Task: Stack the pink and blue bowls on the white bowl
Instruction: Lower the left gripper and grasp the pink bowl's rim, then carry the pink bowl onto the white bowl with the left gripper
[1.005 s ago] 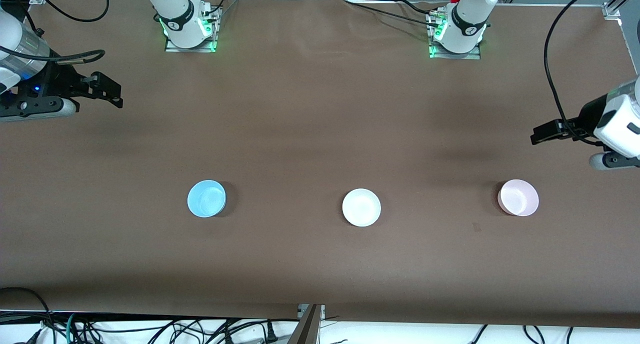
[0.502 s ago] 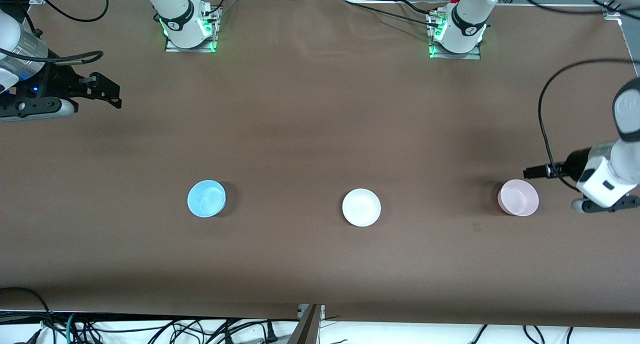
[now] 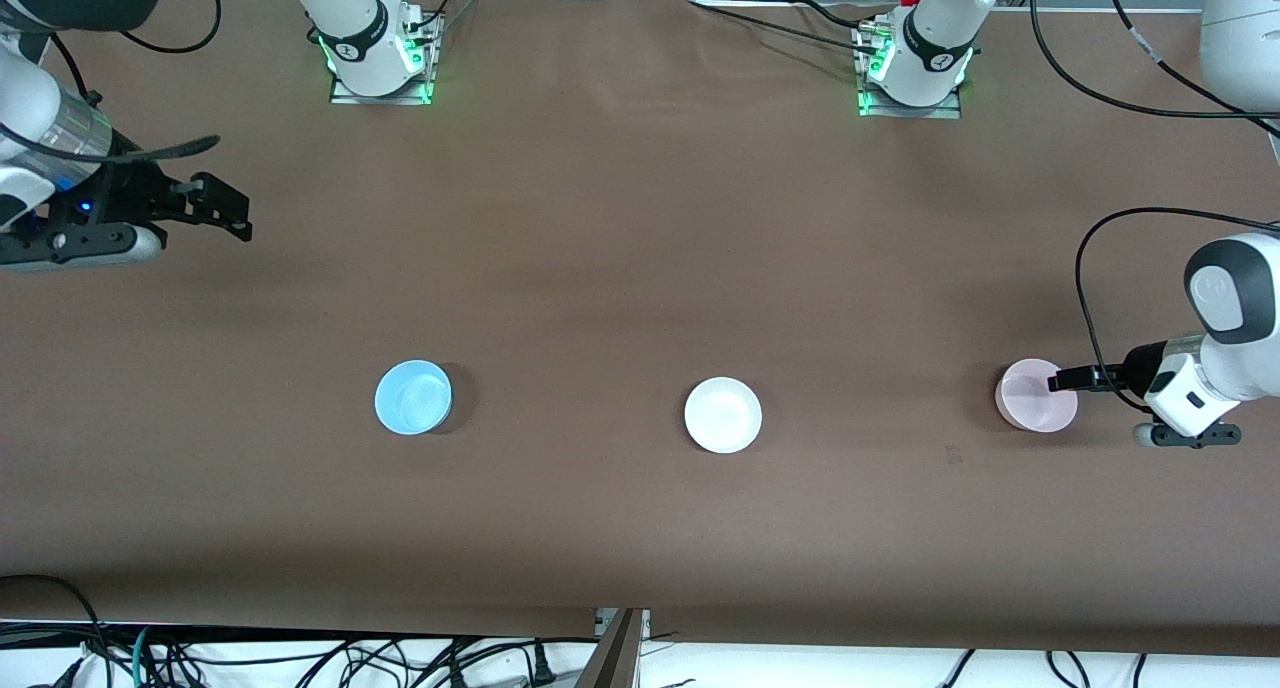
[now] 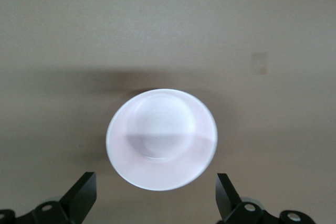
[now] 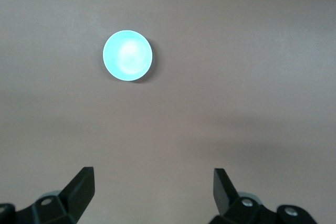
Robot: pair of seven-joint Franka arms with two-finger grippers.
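A high front camera faces the arm bases across the whole table [image 3: 620, 218], while each wrist camera looks straight down, the left close over the pink bowl [image 4: 161, 138], the right higher above the blue bowl [image 5: 127, 55], both bowls shared with the front view.

A brown top [image 3: 620, 218] is covering the whole counter, lying flat along its edge by the arm bases. Green lights [image 3: 380, 93] are glowing at both base plates. Black cables [image 3: 300, 658] are lying tangled beneath the counter's near edge.
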